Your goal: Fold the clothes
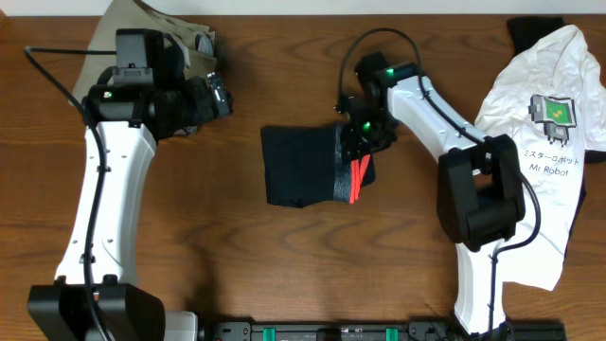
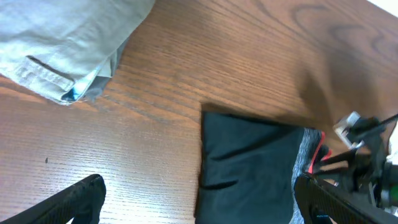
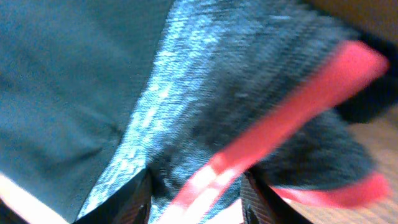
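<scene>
ok, black trousers lie mid-bench as a compact folded block. grey waistband w/ red stripes is at the end facing the right arm.

right pincer is down on that waistband end. wrist view shows grey knit and a red stripe running btwn its two fingers, w/ cloth bunched up there. can't tell if it's clenched on the fabric or only straddling it, b/c the view is blurred and v. close.

left pincer is released, jaws wide, nothing in them. it's parked well apart from the block, over by the khaki trousers. white t-shirt lies out past the right arm, not part of this job.

step in hand, my guess: take the waistband end and either bring it over the block for one more fold or tidy that end. fold looks mostly done.

how to do it well:
- bite every layer at the band, not just the top one. fabric looks thin, so a shallow pinch prob peels one layer off and opens the fold.
- grip the band itself (thicker knit), not the black cloth beside it.
- lift only enough to clear, then carry straight across toward the far edge so the edges line up w/o skew.
- the block may slide on the wood, so bring the left pincer in to pin the black end first.
- let go only once the band lies flat, then press the crease.
</scene>
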Tool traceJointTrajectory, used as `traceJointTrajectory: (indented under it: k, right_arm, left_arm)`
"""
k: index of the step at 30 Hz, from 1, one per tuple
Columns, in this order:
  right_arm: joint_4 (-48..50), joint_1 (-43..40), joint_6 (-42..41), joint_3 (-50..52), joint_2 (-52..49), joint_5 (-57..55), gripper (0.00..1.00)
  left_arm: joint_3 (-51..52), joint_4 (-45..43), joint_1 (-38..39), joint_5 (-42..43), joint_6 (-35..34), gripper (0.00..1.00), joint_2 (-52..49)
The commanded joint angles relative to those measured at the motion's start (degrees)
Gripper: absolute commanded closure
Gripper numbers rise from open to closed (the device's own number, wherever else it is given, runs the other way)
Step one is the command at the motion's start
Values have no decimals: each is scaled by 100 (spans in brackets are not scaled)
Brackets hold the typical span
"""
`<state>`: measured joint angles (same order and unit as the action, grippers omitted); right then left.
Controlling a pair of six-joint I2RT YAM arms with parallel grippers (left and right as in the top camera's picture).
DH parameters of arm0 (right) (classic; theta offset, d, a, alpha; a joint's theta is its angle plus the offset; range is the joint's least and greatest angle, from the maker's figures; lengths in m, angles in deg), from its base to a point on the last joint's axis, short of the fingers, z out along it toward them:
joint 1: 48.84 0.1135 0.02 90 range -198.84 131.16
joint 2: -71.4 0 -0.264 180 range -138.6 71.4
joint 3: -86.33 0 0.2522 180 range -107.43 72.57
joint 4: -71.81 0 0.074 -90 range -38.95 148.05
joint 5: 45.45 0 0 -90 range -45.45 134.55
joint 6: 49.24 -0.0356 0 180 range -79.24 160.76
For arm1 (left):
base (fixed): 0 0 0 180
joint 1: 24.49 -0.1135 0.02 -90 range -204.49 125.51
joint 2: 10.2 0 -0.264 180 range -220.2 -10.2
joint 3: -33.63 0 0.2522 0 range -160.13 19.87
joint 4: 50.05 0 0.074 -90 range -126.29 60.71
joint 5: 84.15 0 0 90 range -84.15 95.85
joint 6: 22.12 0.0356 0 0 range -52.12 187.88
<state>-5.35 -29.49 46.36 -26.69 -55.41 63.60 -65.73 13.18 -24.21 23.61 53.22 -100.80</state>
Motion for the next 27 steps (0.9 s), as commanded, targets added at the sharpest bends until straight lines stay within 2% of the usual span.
traceJointTrajectory:
  k: [1,9,13,15,16,20,21,23,25,26,27]
  right_arm:
    - [35,-306,-85,-101,-24,-61,56]
    - [-345,-765,-85,-1010,90,-61,53]
    - [-389,-911,-85,-1178,92,-61,53]
    - [-391,-962,-85,-1167,92,-61,58]
    - [-387,-981,-85,-1161,92,-61,64]
    - [-361,-1023,-85,-1161,92,-63,80]
    - [-361,-1029,-85,-1161,92,-63,84]
    - [-363,-1034,-83,-1161,92,-66,89]
    - [-363,-1036,-81,-1161,92,-68,91]
    - [-363,-1040,-81,-1161,92,-74,92]
    - [-363,-1040,-81,-1161,92,-87,92]
  left_arm:
    - [-4,-33,129,-48,284,2,-50]
    - [-4,-149,846,-48,828,2,-85]
    - [0,66,1283,-24,822,0,-267]
    - [0,201,1526,63,822,9,-415]
    - [0,240,1637,133,822,14,-511]
    - [0,358,2120,205,1040,49,-1058]
    - [0,398,2197,205,1172,54,-1198]
    - [0,516,2299,190,1386,70,-1471]
    - [0,673,2321,35,1403,81,-1703]
    - [0,769,2317,-63,1403,91,-1808]
    - [0,861,2312,-116,1408,94,-1873]
